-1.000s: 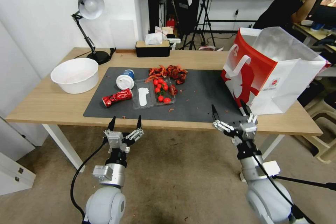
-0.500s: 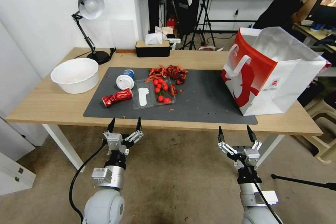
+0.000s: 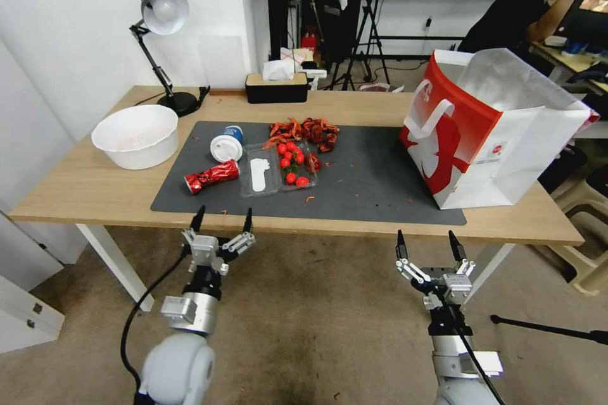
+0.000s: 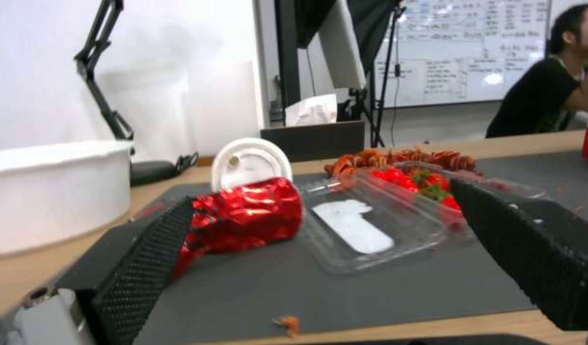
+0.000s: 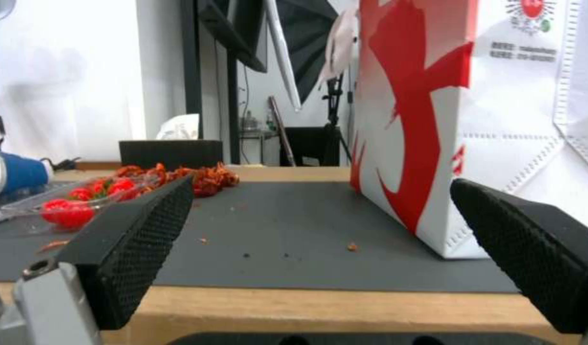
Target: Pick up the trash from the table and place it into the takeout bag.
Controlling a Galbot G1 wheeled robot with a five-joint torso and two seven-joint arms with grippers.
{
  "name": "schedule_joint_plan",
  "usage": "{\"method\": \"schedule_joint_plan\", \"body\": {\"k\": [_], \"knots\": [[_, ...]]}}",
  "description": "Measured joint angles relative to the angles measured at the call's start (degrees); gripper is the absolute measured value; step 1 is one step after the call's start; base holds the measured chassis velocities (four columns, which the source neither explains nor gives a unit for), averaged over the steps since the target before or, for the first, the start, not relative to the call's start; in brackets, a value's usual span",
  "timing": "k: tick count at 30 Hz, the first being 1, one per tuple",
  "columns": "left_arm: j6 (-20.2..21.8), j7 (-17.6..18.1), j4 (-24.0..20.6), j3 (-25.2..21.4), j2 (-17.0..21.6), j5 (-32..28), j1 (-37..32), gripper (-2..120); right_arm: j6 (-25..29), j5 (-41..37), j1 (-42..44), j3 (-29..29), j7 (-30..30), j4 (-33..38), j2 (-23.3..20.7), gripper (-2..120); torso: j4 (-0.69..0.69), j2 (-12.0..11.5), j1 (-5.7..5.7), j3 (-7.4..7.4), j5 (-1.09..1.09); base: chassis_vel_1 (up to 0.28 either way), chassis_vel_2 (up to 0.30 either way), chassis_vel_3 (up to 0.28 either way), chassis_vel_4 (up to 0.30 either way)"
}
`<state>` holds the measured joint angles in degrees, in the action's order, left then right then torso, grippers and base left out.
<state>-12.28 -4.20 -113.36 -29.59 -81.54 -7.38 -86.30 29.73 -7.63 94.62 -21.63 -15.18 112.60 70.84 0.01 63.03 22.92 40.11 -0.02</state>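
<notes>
Jaws spread on my left gripper and right gripper, both near the table edge. Crushed can, cup: mat, left. Bag: far right.

On the mat: crushed can left, tray beside it, lidded cup behind. Takeout bag at the right end, bowl far left off the mat. 2 grippers before the table edge: left gripper, right gripper.
</notes>
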Motion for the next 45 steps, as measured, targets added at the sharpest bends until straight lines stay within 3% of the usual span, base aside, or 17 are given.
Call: {"method": "schedule_joint_plan", "body": {"k": [3, 6, 11, 14, 22, 31, 35, 41, 45], "knots": [[0.6, -1.7, 0.8, -1.0, 2.5, -0.9, 1.4, 100, -0.1, 0.0, -0.3, 0.1, 0.1, 0.0, 0.0, 100, 0.01, 0.0, 0.0, 0.0, 0.02, 0.0, 0.0, 0.0, 0.0], [2.3, -7.2, 4.0, -2.1, 9.2, -3.9, 5.9, 100, -0.3, 0.1, -0.5, 0.1, 0.2, 0.0, 0.2, 100, -0.01, 0.0, 0.0, 0.0, 0.01, 0.0, 0.0, 0.0, 0.0], [4.4, -10.5, 6.6, -2.3, 13.7, -6.0, 9.2, 100, -0.6, 0.4, -0.7, 0.0, 0.2, 0.2, 0.6, 99, -0.01, 0.0, 0.0, 0.0, 0.0, 0.0, 0.0, 0.0, 0.0], [6.0, -13.9, 11.1, -2.4, 19.6, -8.0, 13.3, 100, -0.8, 0.8, -0.8, 0.1, 0.2, 0.3, 1.0, 99, -0.01, 0.0, 0.0, 0.01, 0.0, 0.0, 0.0, 0.0, 0.0], [6.8, -18.4, 18.8, -1.7, 27.0, -9.4, 19.0, 100, -1.3, 1.0, -1.4, 0.1, 0.3, 0.0, 1.3, 99, -0.01, 0.0, 0.01, 0.0, 0.0, 0.0, 0.0, 0.0, 0.0], [7.7, -21.5, 23.9, 0.3, 29.6, -10.9, 23.7, 99, -2.1, 1.1, -2.7, 0.3, 0.3, -0.5, 1.6, 99, -0.01, 0.0, 0.0, 0.0, 0.01, 0.0, 0.0, 0.0, 0.0], [8.6, -23.9, 25.8, 0.7, 30.1, -11.5, 25.8, 93, -2.4, 1.1, -3.1, 0.3, 0.3, -0.8, 1.7, 98, -0.02, 0.0, 0.0, 0.0, 0.02, 0.0, 0.0, 0.0, 0.0], [9.1, -28.7, 28.7, 1.3, 30.8, -11.5, 27.7, 72, -2.9, 1.1, -3.9, 0.3, 0.3, -1.3, 1.7, 92, -0.01, 0.0, 0.0, 0.0, 0.02, 0.0, 0.0, 0.0, 0.0], [9.1, -29.5, 29.2, 1.4, 30.9, -11.4, 27.9, 60, -3.1, 1.0, -4.2, 0.5, 0.2, -1.5, 1.7, 90, -0.01, 0.0, 0.0, 0.0, 0.02, 0.0, 0.0, 0.0, 0.0]]}}
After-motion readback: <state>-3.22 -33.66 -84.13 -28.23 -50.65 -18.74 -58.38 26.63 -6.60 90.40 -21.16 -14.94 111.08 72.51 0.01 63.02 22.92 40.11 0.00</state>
